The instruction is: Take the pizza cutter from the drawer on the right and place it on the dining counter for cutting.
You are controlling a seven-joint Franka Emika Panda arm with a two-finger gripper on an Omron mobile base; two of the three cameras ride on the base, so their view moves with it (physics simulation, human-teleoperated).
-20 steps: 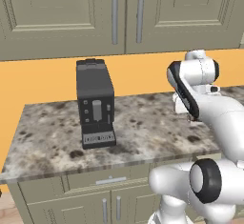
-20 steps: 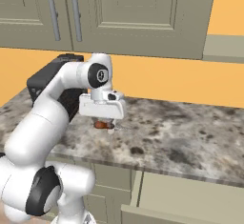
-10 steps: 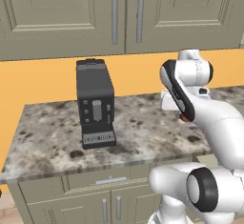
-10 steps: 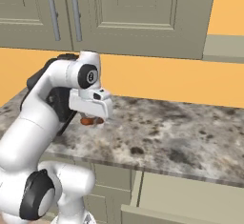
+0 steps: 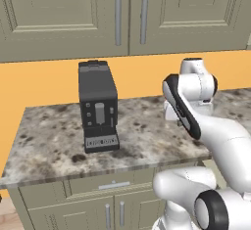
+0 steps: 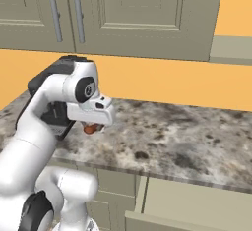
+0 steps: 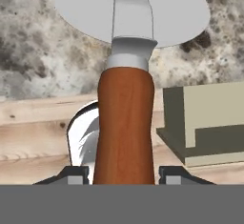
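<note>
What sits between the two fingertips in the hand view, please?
The pizza cutter's reddish-brown handle fills the gap between the gripper's fingertips, which are shut on it.

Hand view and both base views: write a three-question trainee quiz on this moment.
1. True or false: the tool is shut on the pizza cutter with silver round blade and reddish-brown wooden handle.
2. Which appliance stands on the mottled grey-brown granite worktop? A) toaster B) black boxy coffee machine C) kettle
3. Fill in: in the right base view, the olive-beige cabinet drawer under the worktop is ____.

Key: 1 true; 2 B; 3 open.
</note>
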